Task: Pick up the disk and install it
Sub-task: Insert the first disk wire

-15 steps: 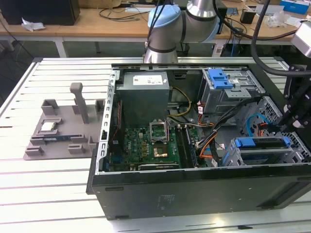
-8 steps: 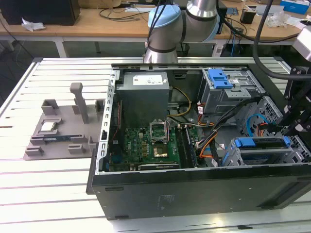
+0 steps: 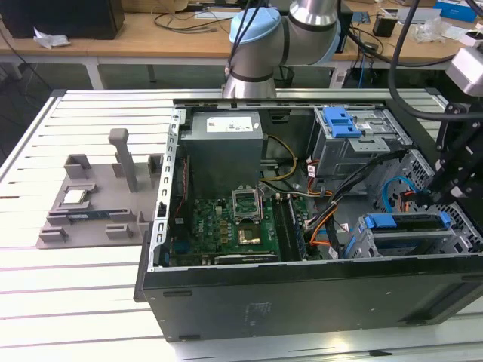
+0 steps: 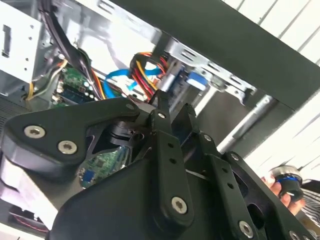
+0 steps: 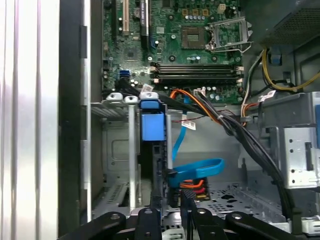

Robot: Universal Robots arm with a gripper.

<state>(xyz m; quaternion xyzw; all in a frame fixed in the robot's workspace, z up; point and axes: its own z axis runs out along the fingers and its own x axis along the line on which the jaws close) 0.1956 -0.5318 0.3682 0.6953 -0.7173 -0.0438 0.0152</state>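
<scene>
One disk [image 5: 152, 127] sitting edge-on in drive cage [image 5: 116, 150]; gripper [image 5: 170, 206] hanging close at its edge, jaws part open. Judging disk rigid, weighty, shock-sensitive; blue bracket sides offering safest hold.

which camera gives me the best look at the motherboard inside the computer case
The first wrist view shows the motherboard best: it faces the board squarely, with the sockets and slots unobstructed. The exterior view shows the motherboard whole but at a slant, ringed by cables. The second wrist view catches a green corner behind the gripper linkage.
</scene>
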